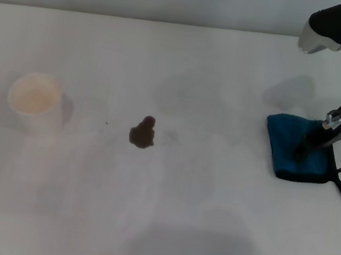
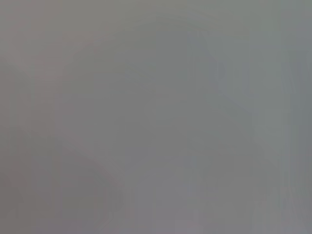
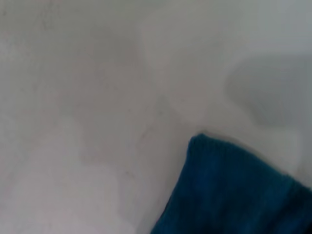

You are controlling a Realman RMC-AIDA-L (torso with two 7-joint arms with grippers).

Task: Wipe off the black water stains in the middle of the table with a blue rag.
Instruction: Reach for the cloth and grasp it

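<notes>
The black water stains form a small dark brown blotch in the middle of the white table, with a tiny speck to their left. The blue rag lies flat at the right, its black loop trailing at the near right corner. My right gripper reaches down onto the middle of the rag. In the right wrist view a corner of the rag shows on the white table. My left gripper is out of view; the left wrist view shows only blank grey.
A small white paper cup stands upright at the left of the table, well away from the stain. The table's far edge runs along the back.
</notes>
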